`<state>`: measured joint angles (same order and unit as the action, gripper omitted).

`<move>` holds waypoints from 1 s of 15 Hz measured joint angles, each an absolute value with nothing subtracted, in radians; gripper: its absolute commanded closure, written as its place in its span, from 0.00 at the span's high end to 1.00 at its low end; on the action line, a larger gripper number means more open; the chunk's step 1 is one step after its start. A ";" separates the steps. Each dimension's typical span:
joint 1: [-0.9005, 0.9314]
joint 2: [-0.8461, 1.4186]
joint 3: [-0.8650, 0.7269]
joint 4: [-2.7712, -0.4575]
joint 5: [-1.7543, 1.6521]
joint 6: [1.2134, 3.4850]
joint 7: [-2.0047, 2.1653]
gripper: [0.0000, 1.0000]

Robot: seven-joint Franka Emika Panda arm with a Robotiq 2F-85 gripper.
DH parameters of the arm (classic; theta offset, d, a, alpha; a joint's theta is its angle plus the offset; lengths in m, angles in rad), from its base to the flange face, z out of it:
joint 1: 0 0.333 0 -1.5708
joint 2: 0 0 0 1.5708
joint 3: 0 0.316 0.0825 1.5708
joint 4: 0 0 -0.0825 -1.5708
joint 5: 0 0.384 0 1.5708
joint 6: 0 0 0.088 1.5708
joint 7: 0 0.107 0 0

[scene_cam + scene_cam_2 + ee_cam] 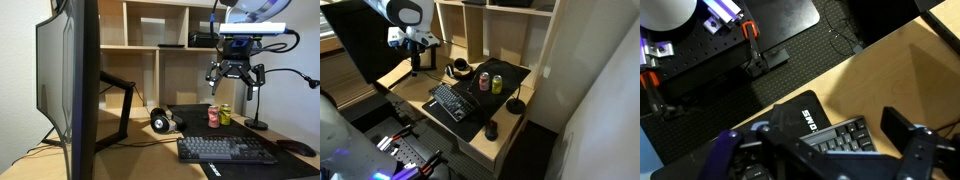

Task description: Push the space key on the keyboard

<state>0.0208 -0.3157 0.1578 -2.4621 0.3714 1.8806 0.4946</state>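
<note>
The dark keyboard [228,150] lies on a dark desk mat at the front of the wooden desk, and it also shows in the other exterior view [450,102]. My gripper [235,75] hangs open and empty well above the desk, near one end of the keyboard. In an exterior view it [417,60] is beyond the keyboard's end. In the wrist view one end of the keyboard [845,135] shows between the spread fingers of my gripper [818,142]. The space key is not distinguishable.
A red can [213,116] and a yellow-green can [225,115] stand behind the keyboard. Headphones [160,122], a big monitor [70,80], a mouse [297,147] and a black stand with a round base [257,123] share the desk. Shelves rise behind.
</note>
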 measured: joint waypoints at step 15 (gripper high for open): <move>0.057 0.023 0.164 -2.538 0.290 2.214 0.793 1.00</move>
